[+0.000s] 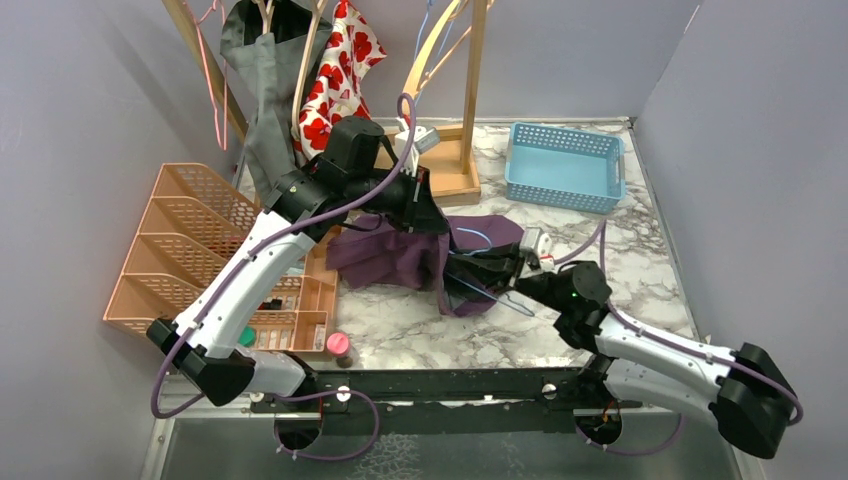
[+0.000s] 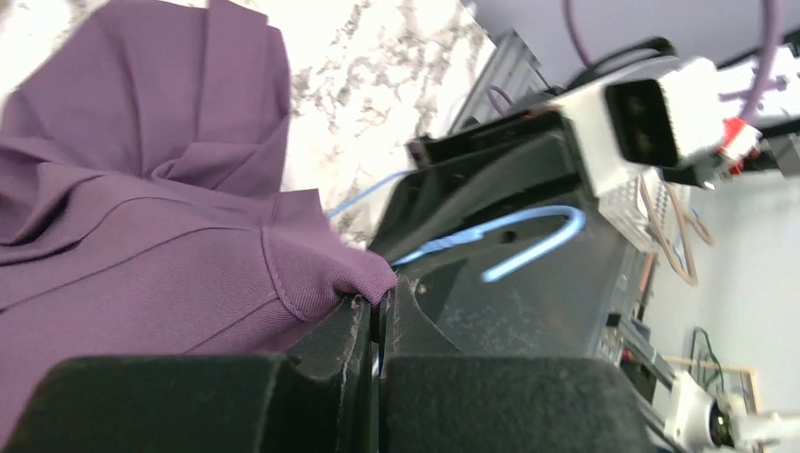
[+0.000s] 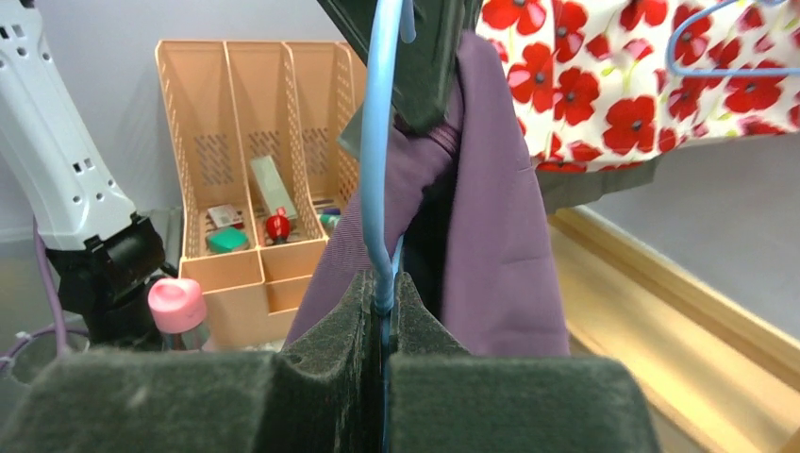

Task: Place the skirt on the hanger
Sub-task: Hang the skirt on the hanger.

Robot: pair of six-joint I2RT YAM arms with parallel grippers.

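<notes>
Purple skirt [image 1: 395,258] lies bunched at mid-desk [image 1: 430,325], one edge raised. The left gripper [image 2: 380,304] is clamped on that fabric edge. The right gripper [image 3: 385,294] is clamped on the blue hanger [image 3: 376,142] wire.

I'm looking at a plain deep-purple skirt [image 1: 395,258] and a pale blue wire hanger [image 3: 377,142]. The worktop [image 1: 650,230] is showing white with grey marble veining. I'm also picking out a white cloth [image 1: 340,70] printed with red poppies, a plain grey garment [image 1: 262,100], a light blue basket [image 1: 560,190], a peach-orange organiser [image 1: 200,185] and a pink-capped bottle [image 1: 339,345].
</notes>
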